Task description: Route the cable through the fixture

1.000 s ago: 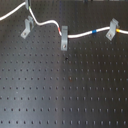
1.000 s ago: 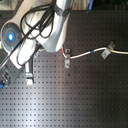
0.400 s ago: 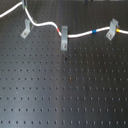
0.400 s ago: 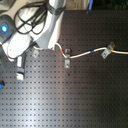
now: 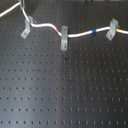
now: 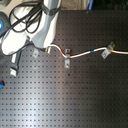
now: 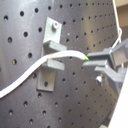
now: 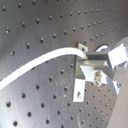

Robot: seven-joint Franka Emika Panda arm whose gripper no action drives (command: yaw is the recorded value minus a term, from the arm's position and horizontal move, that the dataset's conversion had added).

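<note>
First wrist view frames the cable point(image 7: 60, 57) lying in the slot of the fixture point(image 7: 51, 54), between its two prongs, with its end reaching the end effector point(image 7: 102, 66) just beside the fixture. The cable is seen pinched at the grey fingertips point(image 7: 100, 56), which are closed on it. In the first exterior view the cable point(image 5: 80, 35) is strung across three slanting clips on the black perforated bench point(image 5: 65, 90): the left clip point(image 5: 26, 29), the middle clip point(image 5: 64, 39) and the right clip point(image 5: 113, 30). Red, blue and yellow bands are carried along its length.
</note>
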